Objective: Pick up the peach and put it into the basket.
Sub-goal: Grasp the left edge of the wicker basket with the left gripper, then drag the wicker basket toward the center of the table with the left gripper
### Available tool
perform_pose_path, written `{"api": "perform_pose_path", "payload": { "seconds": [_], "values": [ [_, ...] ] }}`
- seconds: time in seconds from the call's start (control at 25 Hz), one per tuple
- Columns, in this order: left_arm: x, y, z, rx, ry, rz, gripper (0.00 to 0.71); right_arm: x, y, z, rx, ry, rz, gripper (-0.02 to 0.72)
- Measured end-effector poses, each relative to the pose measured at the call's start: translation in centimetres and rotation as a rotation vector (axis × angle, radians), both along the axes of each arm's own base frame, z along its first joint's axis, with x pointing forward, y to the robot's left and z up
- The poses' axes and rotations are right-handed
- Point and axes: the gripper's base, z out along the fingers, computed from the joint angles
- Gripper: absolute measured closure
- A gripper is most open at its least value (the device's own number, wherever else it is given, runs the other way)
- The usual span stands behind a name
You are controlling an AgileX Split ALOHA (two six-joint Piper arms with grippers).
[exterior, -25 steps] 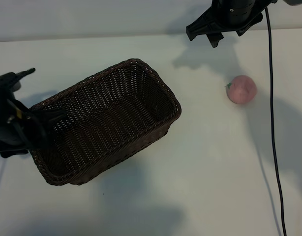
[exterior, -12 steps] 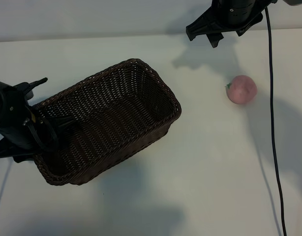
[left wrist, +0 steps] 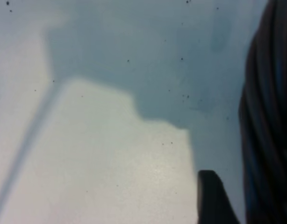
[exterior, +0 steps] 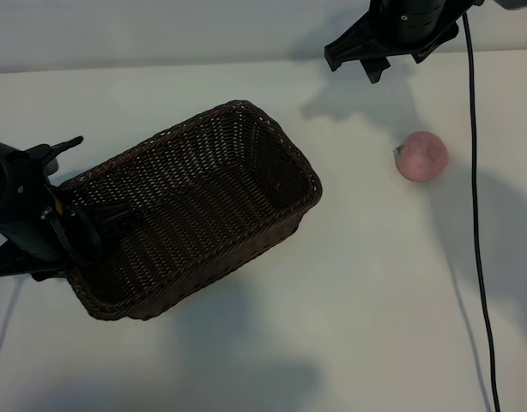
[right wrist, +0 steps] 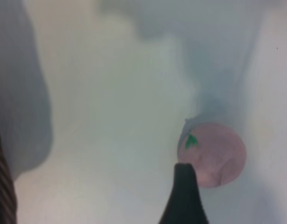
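Observation:
The pale-pink peach (exterior: 421, 156) lies on the white table at the right, well apart from the dark-brown wicker basket (exterior: 272, 129) at centre left. My left gripper (exterior: 79, 225) straddles the basket's left end rim, one finger (exterior: 116, 215) inside against the wall, and is closing on it. In the left wrist view the other finger (left wrist: 211, 198) shows beside the dark basket wall (left wrist: 269, 116). My right gripper (exterior: 354, 67) hangs open high at the back, above and left of the peach. The right wrist view shows one finger (right wrist: 184, 196) in front of the peach (right wrist: 218, 154).
A black cable (exterior: 476, 215) runs down the table's right side, just right of the peach. Bare white tabletop (exterior: 349, 292) lies between basket and peach and along the front. The basket's edge (right wrist: 1, 186) shows in the right wrist view.
My left gripper moved right onto the basket's left rim and began closing its jaws on it. The basket shifted slightly to the right. The right arm and the peach stayed still.

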Motion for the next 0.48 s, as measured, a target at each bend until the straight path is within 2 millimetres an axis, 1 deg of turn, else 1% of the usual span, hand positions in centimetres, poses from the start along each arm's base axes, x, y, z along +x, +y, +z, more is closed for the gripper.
{"api": "perform_pose_path", "payload": {
  "seconds": [0.12,0.16,0.48],
  "values": [
    [0.11,-0.11,0.03,-0.018,-0.013,0.018,0.535,0.0,0.0,0.0,0.0,0.0,0.0,0.17],
    [0.2,-0.18,0.06,-0.027,-0.023,0.022,0.548,0.0,0.0,0.0,0.0,0.0,0.0,0.17],
    [0.27,-0.23,0.08,-0.032,-0.031,0.021,0.56,0.0,0.01,0.0,0.001,0.0,0.0,0.17]
  ]
}}
